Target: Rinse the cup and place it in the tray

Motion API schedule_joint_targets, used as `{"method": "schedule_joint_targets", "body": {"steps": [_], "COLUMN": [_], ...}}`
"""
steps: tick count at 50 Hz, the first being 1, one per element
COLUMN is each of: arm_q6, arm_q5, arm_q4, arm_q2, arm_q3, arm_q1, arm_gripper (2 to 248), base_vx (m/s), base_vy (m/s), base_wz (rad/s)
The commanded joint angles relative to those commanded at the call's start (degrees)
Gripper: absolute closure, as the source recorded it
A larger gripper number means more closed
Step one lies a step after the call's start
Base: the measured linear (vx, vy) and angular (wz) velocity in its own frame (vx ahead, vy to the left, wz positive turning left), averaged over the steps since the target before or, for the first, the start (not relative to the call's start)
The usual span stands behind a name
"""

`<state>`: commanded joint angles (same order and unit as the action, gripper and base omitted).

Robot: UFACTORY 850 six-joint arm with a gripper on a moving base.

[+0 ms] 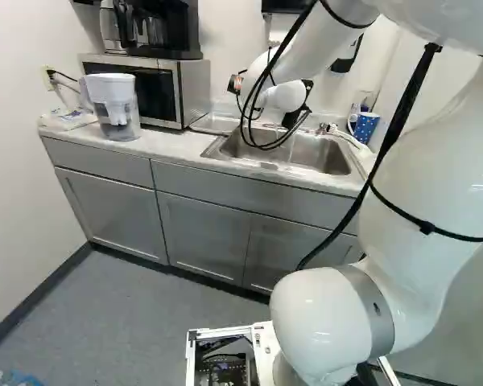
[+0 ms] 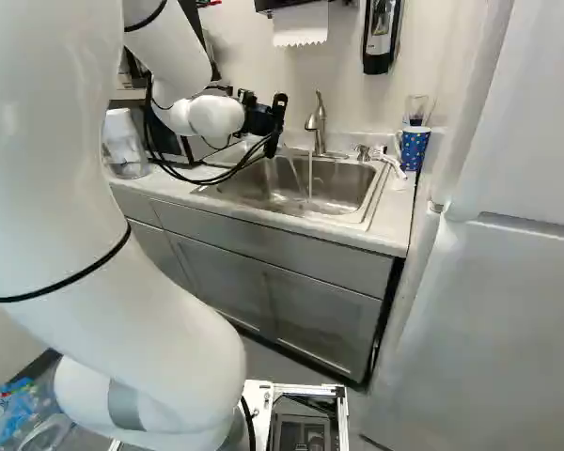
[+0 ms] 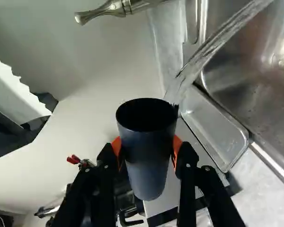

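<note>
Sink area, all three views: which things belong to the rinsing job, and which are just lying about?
For the job:
dark cup, held in the end effector
faucet, running
sink
shallow metal tray, probably the cup's destination

Just lying about:
pitcher
microwave
coffee maker
blue spotted mug

— Any room to pass over the sink [image 2: 348, 183]?
— Yes, from above, near the front; at the back, in the way, the tall tap [image 2: 317, 117]; under its spout, falling water [image 2: 310, 178].
— And over the tray [image 3: 213, 125]?
— Open from above; blocked on one side by the big microwave [image 1: 195, 88].
— Past the sink?
— Tight; spotty blue mug [image 2: 415, 150], then fridge [image 2: 498, 282]; by the sink's other end, hanging black cables [image 2: 204, 181].
</note>
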<state>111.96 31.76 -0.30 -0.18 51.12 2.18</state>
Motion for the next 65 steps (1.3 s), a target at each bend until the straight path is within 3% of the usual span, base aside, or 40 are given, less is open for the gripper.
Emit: {"method": "schedule_joint_targets", "body": {"steps": [7,42,50,65], "arm_q6": [4.22,4.22,1.41,-7.24], "arm_q5": [0.0,0.0,0.0,0.0], "arm_q4": [0.0,0.0,0.0,0.0], "arm_q2": [0.0,0.0,0.0,0.0], "arm_q3": [0.0,0.0,0.0,0.0], "arm_q1": [0.0,0.0,0.0,0.0], "arm_gripper": [128,128,128,128], "base_vx": [0.0,0.0,0.0,0.0], "base_vy": [0.0,0.0,0.0,0.0], "base_wz": [0.0,0.0,0.0,0.0]}}
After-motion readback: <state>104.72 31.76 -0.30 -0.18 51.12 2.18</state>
